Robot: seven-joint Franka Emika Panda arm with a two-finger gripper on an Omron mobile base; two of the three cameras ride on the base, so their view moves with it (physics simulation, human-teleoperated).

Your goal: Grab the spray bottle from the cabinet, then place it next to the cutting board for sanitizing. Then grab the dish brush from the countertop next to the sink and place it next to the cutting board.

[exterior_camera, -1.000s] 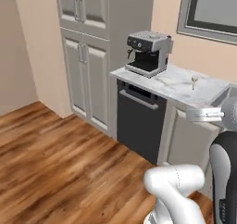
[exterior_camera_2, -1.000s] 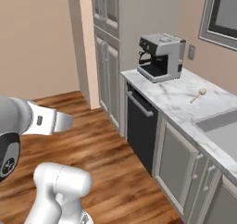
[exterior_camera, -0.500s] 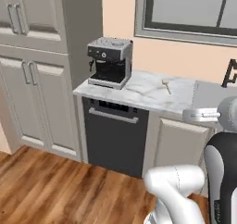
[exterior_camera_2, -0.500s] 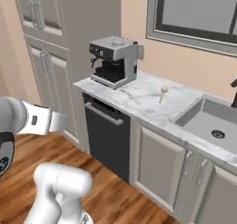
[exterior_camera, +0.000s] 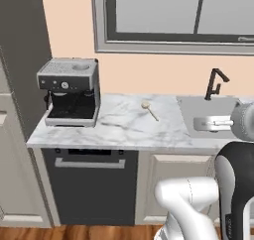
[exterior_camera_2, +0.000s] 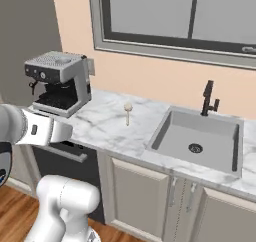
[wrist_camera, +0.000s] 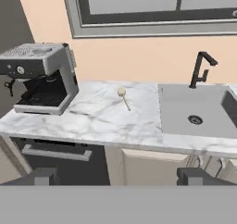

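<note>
A white marble countertop (exterior_camera: 124, 127) runs under a wide window (exterior_camera_2: 195, 21). The dish brush (wrist_camera: 124, 98) lies flat on the marble near the back wall, its round pale head toward the wall and its thin handle angled toward the front edge. It sits between a silver coffee machine (wrist_camera: 39, 77), well off to the left, and the sunken grey sink (wrist_camera: 196, 109) with a dark curved faucet (wrist_camera: 201, 68) to the right. A dark dishwasher front (exterior_camera: 89, 184) sits below the machine. The fingers (wrist_camera: 44, 176) are spread wide with nothing between them, held back from the countertop.
</note>
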